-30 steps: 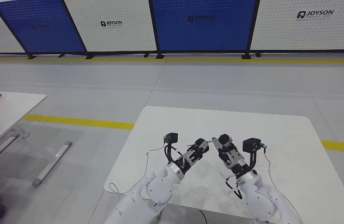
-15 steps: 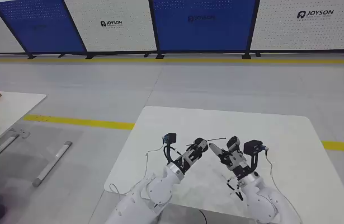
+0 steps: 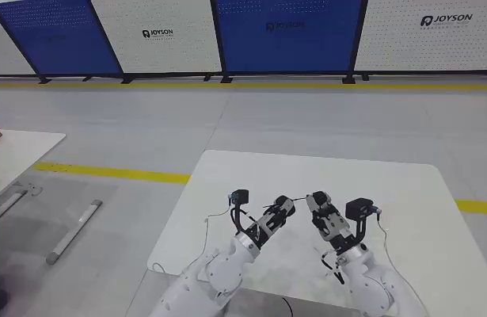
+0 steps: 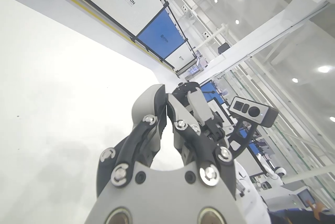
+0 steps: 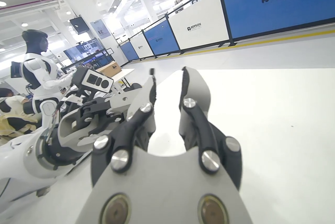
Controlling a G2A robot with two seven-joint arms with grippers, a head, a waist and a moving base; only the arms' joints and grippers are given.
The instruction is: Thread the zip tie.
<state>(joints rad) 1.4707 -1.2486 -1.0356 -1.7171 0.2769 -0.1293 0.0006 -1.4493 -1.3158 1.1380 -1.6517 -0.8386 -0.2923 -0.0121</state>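
Above the white table (image 3: 386, 182), my left gripper (image 3: 283, 208) is shut on a thin black zip tie (image 3: 301, 198). The tie's free end sticks out toward my right gripper (image 3: 318, 206). In the left wrist view the left gripper (image 4: 166, 104) has its pads pressed together, with the right gripper's fingers (image 4: 195, 102) just beyond. In the right wrist view the right gripper (image 5: 168, 75) stands open. The zip tie's small black tip (image 5: 151, 71) pokes up beside one fingertip, outside the gap between the pads.
Both arms work over the middle of the table, well away from its left edge (image 3: 184, 206). A second table (image 3: 21, 150) stands across the floor to the left. Blue and white fence panels (image 3: 287, 36) line the back.
The right gripper spread its fingers and is now closing them near the tie's free end. The left gripper has barely moved.
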